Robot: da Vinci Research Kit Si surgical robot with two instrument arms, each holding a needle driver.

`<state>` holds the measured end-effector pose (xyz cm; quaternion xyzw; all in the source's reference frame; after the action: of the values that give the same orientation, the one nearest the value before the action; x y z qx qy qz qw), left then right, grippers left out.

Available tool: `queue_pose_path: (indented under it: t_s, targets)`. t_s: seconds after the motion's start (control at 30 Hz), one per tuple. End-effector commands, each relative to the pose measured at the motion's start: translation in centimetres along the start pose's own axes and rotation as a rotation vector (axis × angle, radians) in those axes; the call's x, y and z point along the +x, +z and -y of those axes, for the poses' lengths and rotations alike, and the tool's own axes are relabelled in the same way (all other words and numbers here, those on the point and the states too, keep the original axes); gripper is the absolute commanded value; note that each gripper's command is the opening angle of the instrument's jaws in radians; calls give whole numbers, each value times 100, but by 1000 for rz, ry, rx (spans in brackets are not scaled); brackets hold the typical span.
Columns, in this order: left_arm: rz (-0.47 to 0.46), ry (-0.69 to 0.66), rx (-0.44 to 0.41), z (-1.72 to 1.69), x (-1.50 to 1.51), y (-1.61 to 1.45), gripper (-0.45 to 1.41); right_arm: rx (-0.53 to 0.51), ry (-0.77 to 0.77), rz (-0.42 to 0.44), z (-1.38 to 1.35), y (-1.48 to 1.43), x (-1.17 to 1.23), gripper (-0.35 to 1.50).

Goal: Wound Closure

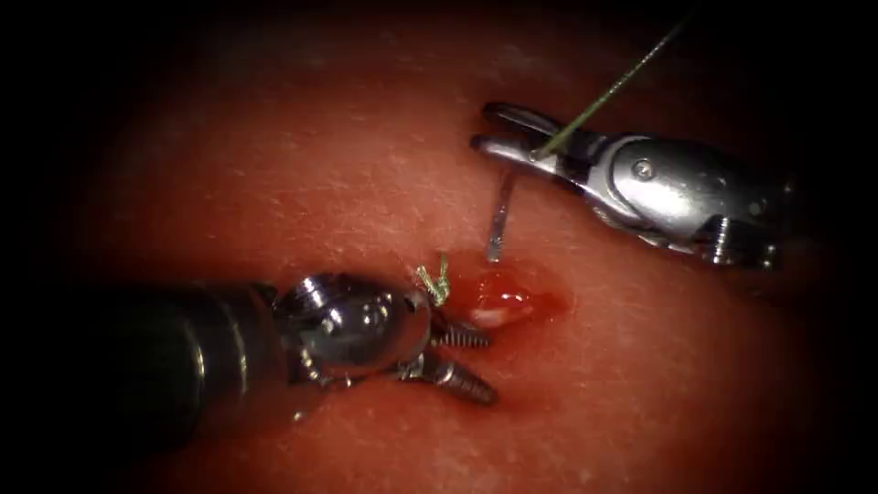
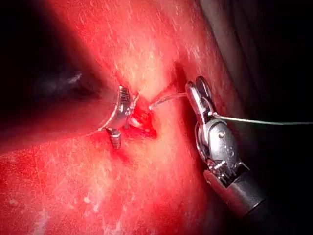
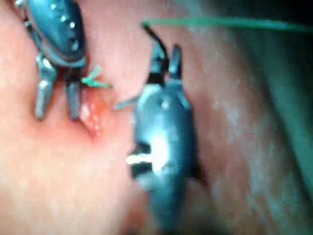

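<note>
Needle (image 1: 498, 220) hangs pinched in the right hand (image 1: 501, 131), tip entering tissue (image 1: 302, 165); left hand (image 1: 466, 361) spread.

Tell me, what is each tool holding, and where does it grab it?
The right tool grips the needle near its thread end; the needle's other end is in the tissue. The left tool holds nothing.

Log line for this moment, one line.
right tool: holds needle near thread end, tip in tissue | left tool: open, at cut
</note>
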<state>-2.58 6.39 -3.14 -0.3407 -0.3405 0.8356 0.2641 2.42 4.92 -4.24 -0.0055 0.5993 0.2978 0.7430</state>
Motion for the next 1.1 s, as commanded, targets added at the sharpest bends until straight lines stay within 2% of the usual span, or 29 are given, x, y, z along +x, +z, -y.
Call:
queue_pose_path:
  t_s: [0.03, 0.2, 0.37, 0.7, 0.8, 0.93, 1.1]
  targets:
    - [0, 1, -2, 3, -1, 9, 45, 5, 22, 9, 1, 10, -8, -35]
    - [1, 2, -4, 3, -2, 7, 45, 30, 52, 73, 8, 10, -22, -35]
    - [2, 4, -6, 4, -3, 5, 45, 38, 55, 80, 10, 9, -25, -35]
    - [3, 6, -6, 6, -5, 6, 45, 38, 336, 90, 2, 9, -22, -35]
    - [3, 7, -6, 6, -5, 5, 45, 78, 360, 101, 2, 9, -22, -35]
    - [3, 7, -6, 6, -5, 6, 45, 81, 359, 101, 1, 9, -22, -35]
    - [3, 7, -6, 6, -5, 5, 45, 108, 429, 108, 3, 9, -23, -35]
